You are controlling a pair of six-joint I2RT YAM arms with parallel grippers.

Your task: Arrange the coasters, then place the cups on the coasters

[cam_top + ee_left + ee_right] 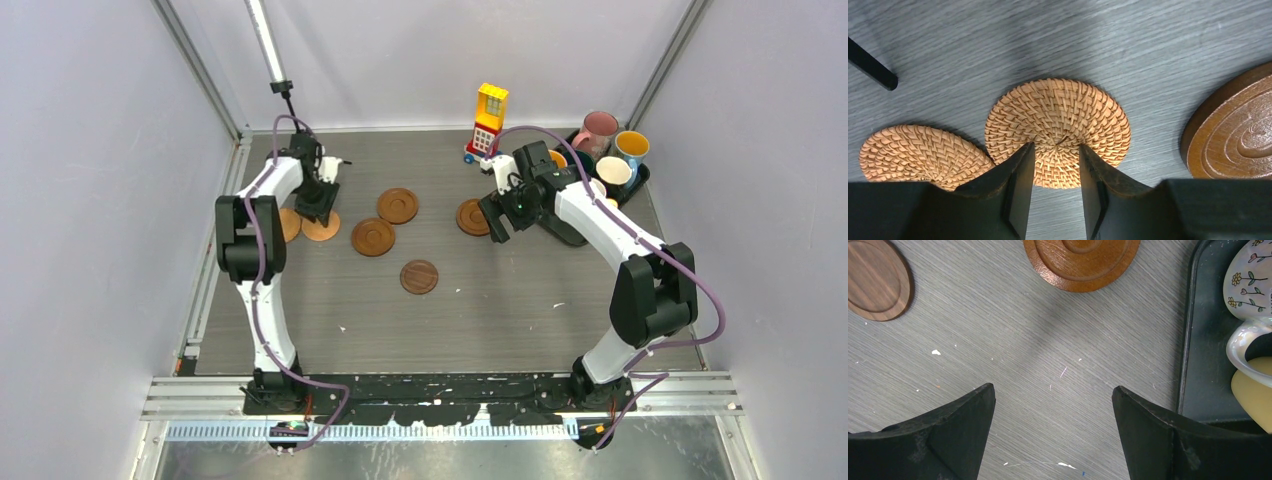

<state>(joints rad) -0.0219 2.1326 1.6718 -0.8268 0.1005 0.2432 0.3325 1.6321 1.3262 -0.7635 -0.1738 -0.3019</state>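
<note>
Two woven straw coasters lie at the table's left. My left gripper stands right over the nearer woven coaster, its jaws narrowed to a small gap with both tips on or just above the weave; whether they pinch it is unclear. The other woven coaster sits beside it, and a ringed wooden coaster lies to the right. More wooden coasters lie mid-table. My right gripper hangs open over bare table, near a ringed coaster. The cups, among them a pink cup and a blue cup, stand in the tray.
The black tray at the right holds a flower-printed cup and a pale yellow cup, close to my right finger. A yellow-red toy tower stands at the back. A dark wooden coaster lies left of the right gripper.
</note>
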